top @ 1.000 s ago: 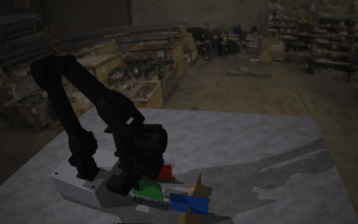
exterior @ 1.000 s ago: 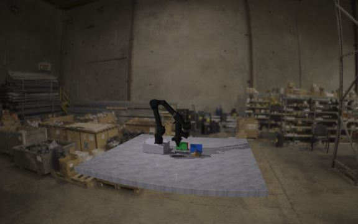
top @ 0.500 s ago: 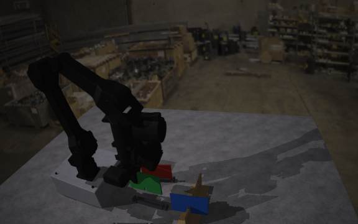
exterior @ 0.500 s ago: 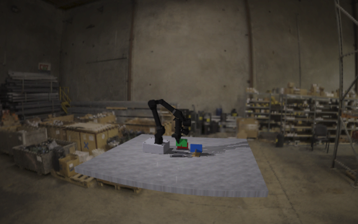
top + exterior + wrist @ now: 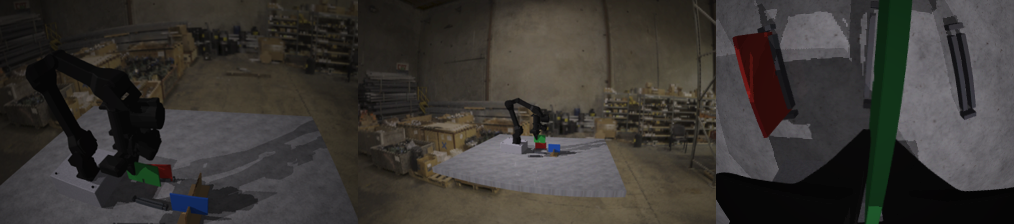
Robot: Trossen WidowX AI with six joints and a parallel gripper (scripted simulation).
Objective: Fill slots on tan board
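Green board (image 5: 146,173) (image 5: 539,139) (image 5: 889,95): raised clear of the table, upright, notch facing down; in the top view, nearer the arm's base than the tan board.
Grip: gripper (image 5: 132,170) (image 5: 536,137) (image 5: 873,137) with fingers clamped on the green board, toward the end nearer the base.
Handling: probably light and stiff, thin enough to pivot between the pads if pushed off-centre; slipperiness impossible to tell.
Where to hold: high on the flat faces, ideally above the notch, to keep the lower edge free and spread the push evenly.
Middle holder (image 5: 150,203) (image 5: 539,152) (image 5: 871,60): bare, below the green board.
Red board (image 5: 165,172) (image 5: 541,145) (image 5: 763,90): upright at its holder, likely due for a later slot.
Blue board (image 5: 189,203) (image 5: 554,147): crosswise on the tan board, apparently seated; full depth not certain.
Tan board (image 5: 199,182) (image 5: 554,153): standing, partly hidden by the blue board; remaining slots hard to make out.
Next: carry across level, line notch up with an open slot, then press straight down.
Risk: tilt on contact, jamming the notch, or a brush against the blue board.
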